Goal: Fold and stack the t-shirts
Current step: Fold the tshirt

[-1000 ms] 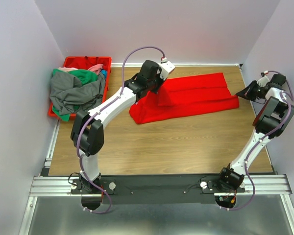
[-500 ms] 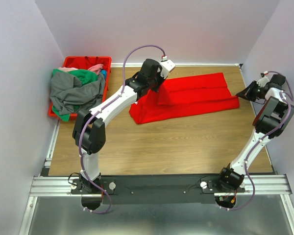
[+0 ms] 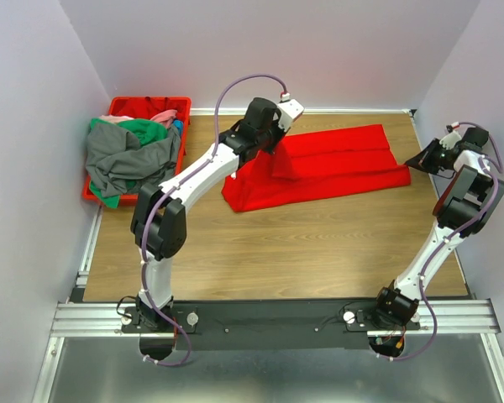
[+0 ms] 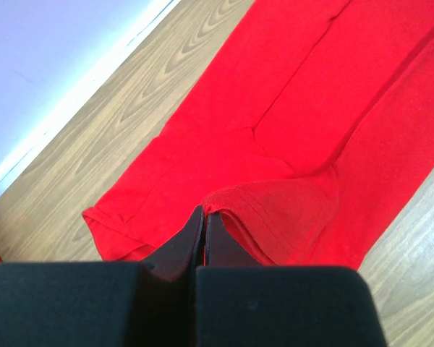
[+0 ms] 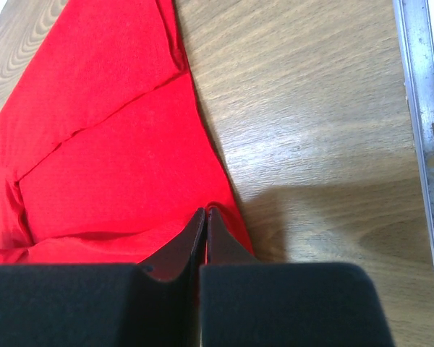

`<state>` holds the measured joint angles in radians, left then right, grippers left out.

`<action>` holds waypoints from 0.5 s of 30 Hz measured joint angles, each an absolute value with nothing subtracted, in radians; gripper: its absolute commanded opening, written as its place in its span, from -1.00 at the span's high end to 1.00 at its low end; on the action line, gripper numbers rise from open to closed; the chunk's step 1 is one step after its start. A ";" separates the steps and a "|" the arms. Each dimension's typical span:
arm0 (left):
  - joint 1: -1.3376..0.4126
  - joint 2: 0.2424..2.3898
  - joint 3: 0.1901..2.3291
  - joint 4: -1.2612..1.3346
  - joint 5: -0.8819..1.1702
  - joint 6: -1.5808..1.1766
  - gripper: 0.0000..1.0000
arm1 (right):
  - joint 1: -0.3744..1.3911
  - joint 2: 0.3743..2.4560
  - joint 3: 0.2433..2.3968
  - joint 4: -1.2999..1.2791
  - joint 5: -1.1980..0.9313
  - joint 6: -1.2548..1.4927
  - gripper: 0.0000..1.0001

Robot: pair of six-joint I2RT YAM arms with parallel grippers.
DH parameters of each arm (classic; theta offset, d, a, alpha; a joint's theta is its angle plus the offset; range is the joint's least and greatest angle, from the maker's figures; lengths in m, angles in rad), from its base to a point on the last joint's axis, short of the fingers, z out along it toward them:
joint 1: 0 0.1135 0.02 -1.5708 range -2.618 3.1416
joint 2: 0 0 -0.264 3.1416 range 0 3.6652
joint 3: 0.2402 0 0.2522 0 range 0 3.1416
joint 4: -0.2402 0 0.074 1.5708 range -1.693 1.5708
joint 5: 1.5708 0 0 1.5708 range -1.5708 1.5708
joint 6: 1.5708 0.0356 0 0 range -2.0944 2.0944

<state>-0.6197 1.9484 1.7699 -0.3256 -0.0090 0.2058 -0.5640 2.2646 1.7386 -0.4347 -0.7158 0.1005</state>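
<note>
Pale lilac walls point(image 3: 319, 50) close in a wood-grain tabletop point(image 3: 302, 243). A bright red cloth t-shirt point(image 3: 344, 164) lies across its far half, its left end lifted and partly hidden behind the left arm; both wrist views cut it off. At the far left corner a rigid red plastic crate point(image 3: 124, 104) is mostly buried under a heap of grey, green and pink cloth shirts point(image 3: 126, 155). The left hand point(image 4: 204, 217), fingers pressed together, pinches a fold of the red t-shirt. The right hand point(image 5: 205, 215) pinches its corner near the tabletop's right edge.
</note>
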 measured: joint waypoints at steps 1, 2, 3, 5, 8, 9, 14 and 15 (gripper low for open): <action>-0.619 1.954 1.775 -0.324 -0.009 0.206 1.00 | -0.564 2.265 1.739 -0.435 -0.715 0.101 0.86; -0.618 1.959 1.781 -0.326 -0.009 0.207 1.00 | -0.564 2.265 1.738 -0.435 -0.714 0.101 0.85; -0.617 1.966 1.792 -0.329 -0.009 0.207 1.00 | -0.564 2.265 1.738 -0.434 -0.711 0.101 0.86; -0.615 1.978 1.815 -0.331 -0.009 0.210 1.00 | -0.564 2.265 1.738 -0.434 -0.708 0.101 0.86; -0.612 2.000 1.866 -0.338 -0.009 0.212 1.00 | -0.564 2.265 1.738 -0.434 -0.700 0.101 0.86; -0.611 2.008 1.879 -0.339 -0.009 0.213 1.00 | -0.564 2.265 1.738 -0.434 -0.699 0.101 0.86; -0.609 2.043 1.947 -0.341 -0.009 0.213 1.00 | -0.564 2.265 1.738 -0.433 -0.696 0.101 0.86; -0.608 2.047 1.956 -0.341 -0.010 0.213 1.00 | -0.564 2.265 1.738 -0.432 -0.696 0.101 0.85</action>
<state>-0.6079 2.0468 1.9556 -0.3408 -0.0097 0.2134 -0.5636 2.2646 1.7382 -0.4324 -0.6956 0.1005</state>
